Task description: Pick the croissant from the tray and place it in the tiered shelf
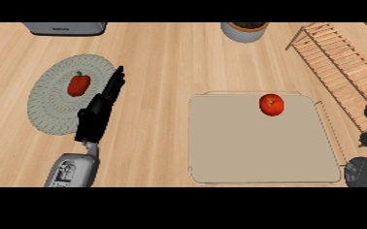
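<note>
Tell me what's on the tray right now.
The tray holds one round red fruit, apparently a tomato, near its far edge. No croissant shows on it. Nothing covers the tray surface, though its near right corner lies beside the right hand.

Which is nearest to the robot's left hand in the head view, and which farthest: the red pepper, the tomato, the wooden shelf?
From the left hand:
1. Red pepper, on the round mat just left of it.
2. Tomato, on the tray at the right.
3. Wooden shelf, at the far right edge.
</note>
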Robot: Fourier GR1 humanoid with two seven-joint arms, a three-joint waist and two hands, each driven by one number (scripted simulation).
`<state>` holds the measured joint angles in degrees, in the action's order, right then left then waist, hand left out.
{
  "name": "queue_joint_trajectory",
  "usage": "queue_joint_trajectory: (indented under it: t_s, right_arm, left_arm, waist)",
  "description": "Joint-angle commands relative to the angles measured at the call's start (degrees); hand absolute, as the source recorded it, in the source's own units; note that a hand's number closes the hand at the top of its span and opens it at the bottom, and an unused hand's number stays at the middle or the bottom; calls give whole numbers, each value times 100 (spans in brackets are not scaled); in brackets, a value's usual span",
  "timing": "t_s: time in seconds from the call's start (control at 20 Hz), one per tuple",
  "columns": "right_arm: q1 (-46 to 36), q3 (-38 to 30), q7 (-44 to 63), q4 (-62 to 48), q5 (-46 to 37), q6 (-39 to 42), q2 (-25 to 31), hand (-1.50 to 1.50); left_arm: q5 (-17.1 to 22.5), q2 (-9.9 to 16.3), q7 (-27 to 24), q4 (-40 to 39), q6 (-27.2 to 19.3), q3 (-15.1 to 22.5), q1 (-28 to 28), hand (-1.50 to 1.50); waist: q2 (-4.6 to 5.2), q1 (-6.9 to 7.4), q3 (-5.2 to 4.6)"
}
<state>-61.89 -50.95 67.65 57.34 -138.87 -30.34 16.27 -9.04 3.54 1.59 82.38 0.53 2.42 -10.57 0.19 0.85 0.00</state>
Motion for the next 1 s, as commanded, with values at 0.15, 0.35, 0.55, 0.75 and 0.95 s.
queue_joint_trajectory:
  t_s: [0.15,0.35,0.55,0.75,0.95]
  right_arm:
    - [26,-13,719,449,431,-815,-366,-150]
    - [-395,35,428,397,672,-730,-264,-150]
    - [-642,130,362,881,604,-796,-232,-150]
    - [-614,286,343,1792,465,-1349,-495,-150]
    - [-862,347,467,2661,-233,-790,-731,-150]
  left_arm:
    - [206,230,-29,166,244,-180,82,0]
    - [65,2,2,131,92,9,37,0]
    - [-53,4,127,122,-35,-1,0,0]
    - [-4,-40,32,95,17,35,110,0]
    - [112,123,-41,297,166,-58,307,0]
  waist:
    - [-2,18,2]
    - [2,17,2]
    - [-7,6,0]
    - [-20,-23,-5]
    - [-41,15,-10]
